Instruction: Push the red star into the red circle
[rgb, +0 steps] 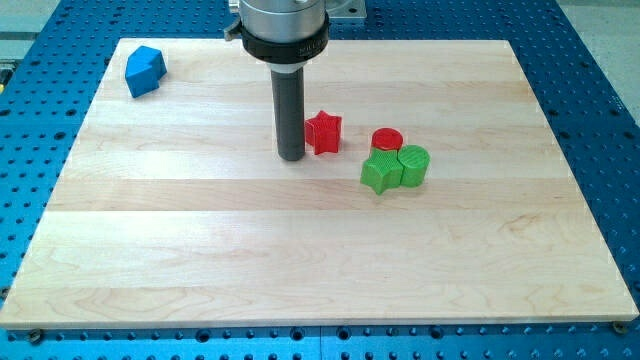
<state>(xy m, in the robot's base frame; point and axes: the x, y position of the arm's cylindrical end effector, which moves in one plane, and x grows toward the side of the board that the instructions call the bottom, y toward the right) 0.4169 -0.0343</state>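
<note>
Nearest the view's bottom there's just bare board (300, 270), pale wood lying on a blue perforated bench (600, 90).

Moving up, the green star (380, 173) is the lowest of the cluster, sitting just below the red circle (387, 139) and a shade to its left, touching or very nearly so. The green cylinder (414, 164) is pressed against the green star's right side, below and right of the red circle.

And here's the red circle itself, a squat red cylinder, tucked behind the two greens.

Left of the red circle, with a small gap between, sits the red star (323, 132); the two reds are near but apart.

My tip (291, 157) is down on the board at the red star's left side, touching it or as good as. That puts tip, red star and red circle roughly in a line across the view. It's a plain rod: nothing to open, nothing held.

Far off at the top left corner, well away from the red circle, lies the blue block (145, 70), an irregular polygon.
</note>
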